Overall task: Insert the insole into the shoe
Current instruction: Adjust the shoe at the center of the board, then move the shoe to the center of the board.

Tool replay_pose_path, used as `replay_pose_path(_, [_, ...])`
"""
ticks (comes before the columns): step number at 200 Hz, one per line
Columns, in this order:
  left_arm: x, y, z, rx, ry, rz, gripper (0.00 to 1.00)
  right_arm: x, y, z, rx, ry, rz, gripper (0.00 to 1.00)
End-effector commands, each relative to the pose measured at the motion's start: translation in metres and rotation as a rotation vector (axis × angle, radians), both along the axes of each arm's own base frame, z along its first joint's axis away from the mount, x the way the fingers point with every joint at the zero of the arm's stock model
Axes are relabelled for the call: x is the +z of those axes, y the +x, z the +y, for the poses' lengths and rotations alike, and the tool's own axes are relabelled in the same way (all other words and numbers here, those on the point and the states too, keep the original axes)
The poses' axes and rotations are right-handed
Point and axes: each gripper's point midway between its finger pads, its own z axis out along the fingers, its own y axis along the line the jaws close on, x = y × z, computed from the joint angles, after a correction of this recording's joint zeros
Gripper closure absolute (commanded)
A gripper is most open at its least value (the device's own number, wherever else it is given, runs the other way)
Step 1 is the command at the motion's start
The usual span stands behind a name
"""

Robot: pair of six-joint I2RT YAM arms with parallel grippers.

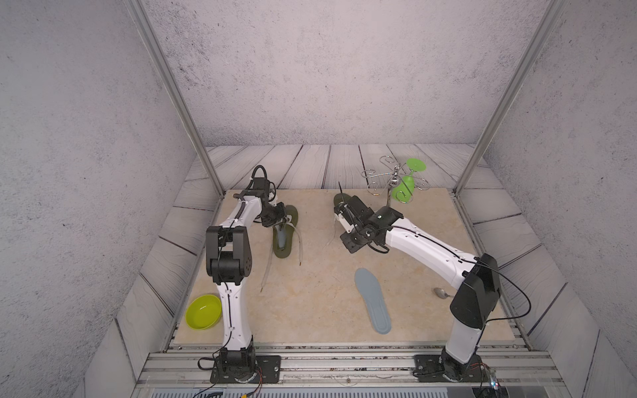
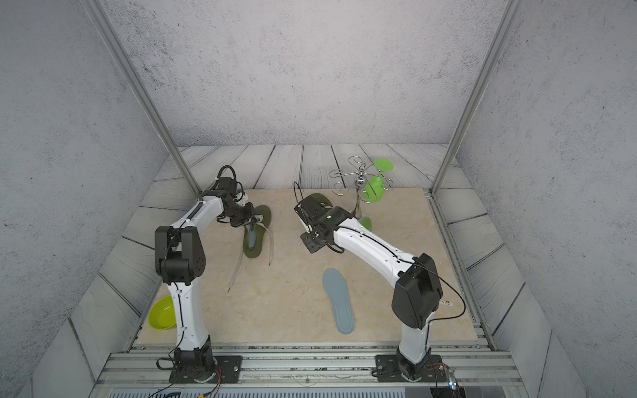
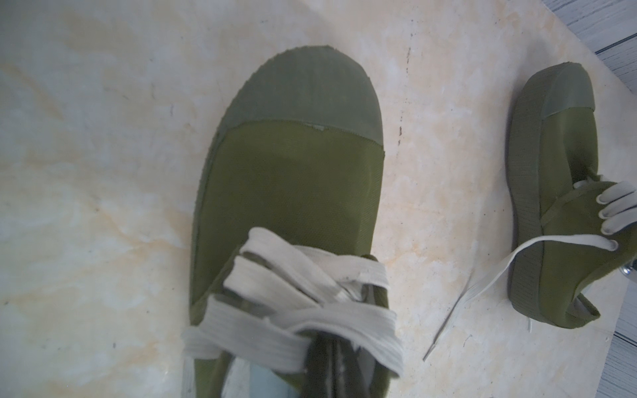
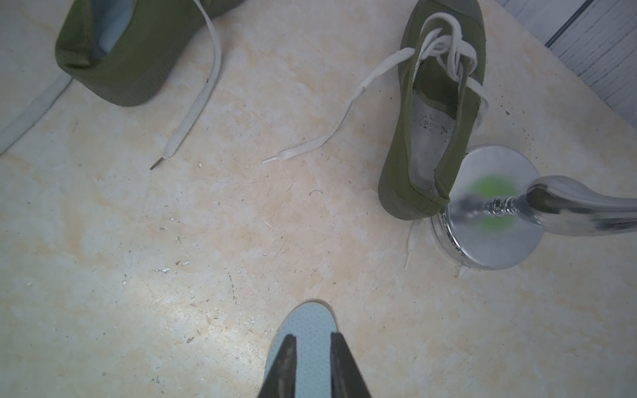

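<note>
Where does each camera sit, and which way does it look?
Both top views: high up, looking down and forward over the table; left arm, right arm show.
Left wrist: rides its arm, close over the olive shoe; shut left end effector shows.
Right wrist: rides its arm, facing the second shoe; open right end effector shows above the loose insole.
Shared: both wrist views see both shoes.

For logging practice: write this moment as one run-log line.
left end effector: shut, inside fitted shoe | right end effector: open, empty | loose insole: on table | second shoe: unfitted
</note>
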Motion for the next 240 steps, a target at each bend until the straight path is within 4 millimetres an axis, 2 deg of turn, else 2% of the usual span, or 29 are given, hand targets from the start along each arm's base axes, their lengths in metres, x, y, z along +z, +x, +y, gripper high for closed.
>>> replay_pose_path(1, [-0.026, -0.008, -0.006, -0.023, 0.019, 0.058, 1.0, 0.002, -0.001, -0.003, 0.006, -0.006, 0.006, 0.79])
replay_pose_path(37, [-0.043, -0.014, -0.004, -0.032, 0.047, 0.088, 1.0, 0.001, -0.002, -0.002, 0.007, -0.002, 0.011, 0.79])
replay_pose_path(58, [-0.04, -0.013, -0.003, -0.029, 0.051, 0.078, 1.0, 0.0, -0.001, 0.0, 0.008, 0.003, 0.012, 0.79])
replay_pose_path(85, [-0.026, -0.012, 0.0, -0.04, 0.082, 0.066, 1.0, -0.001, -0.001, -0.001, 0.008, -0.005, 0.011, 0.79])
replay_pose_path(112, [0.005, -0.01, -0.003, -0.041, 0.059, 0.015, 1.0, -0.004, 0.002, -0.003, -0.001, -0.026, 0.007, 0.79])
replay_pose_path(144, [0.065, -0.011, -0.003, -0.022, 0.043, -0.107, 1.0, -0.011, 0.012, -0.01, -0.014, -0.097, -0.015, 0.78])
replay_pose_path(164, [0.095, -0.018, 0.002, 0.002, 0.058, -0.167, 1.0, -0.018, 0.023, -0.012, -0.015, -0.144, -0.021, 0.78])
replay_pose_path(165, [0.097, -0.018, 0.002, 0.004, 0.058, -0.171, 0.92, -0.019, 0.024, -0.013, -0.016, -0.146, -0.021, 0.78])
replay_pose_path(166, [0.098, -0.019, 0.003, 0.006, 0.059, -0.174, 0.72, -0.019, 0.025, -0.012, -0.015, -0.148, -0.021, 0.78])
replay_pose_path(167, [0.099, -0.019, 0.003, 0.008, 0.058, -0.177, 0.48, -0.019, 0.025, -0.012, -0.015, -0.15, -0.02, 0.78])
replay_pose_path(168, [0.1, -0.02, 0.003, 0.01, 0.059, -0.18, 0.27, -0.019, 0.026, -0.012, -0.015, -0.151, -0.021, 0.78])
replay_pose_path(170, [0.102, -0.021, 0.003, 0.012, 0.058, -0.186, 0.14, -0.02, 0.028, -0.013, -0.016, -0.156, -0.021, 0.78])
replay_pose_path(172, [0.105, -0.022, 0.003, 0.013, 0.058, -0.192, 0.07, -0.021, 0.029, -0.013, -0.017, -0.16, -0.022, 0.78])
replay_pose_path(186, [0.118, -0.03, 0.007, 0.026, 0.064, -0.228, 0.04, -0.025, 0.038, -0.012, -0.01, -0.188, -0.026, 0.77])
replay_pose_path(224, [0.135, -0.056, 0.018, 0.083, 0.053, -0.295, 0.04, -0.038, 0.067, -0.014, -0.021, -0.245, -0.019, 0.74])
replay_pose_path(240, [0.139, -0.067, 0.01, 0.056, 0.006, -0.324, 0.04, -0.05, 0.08, -0.014, -0.031, -0.255, 0.0, 0.68])
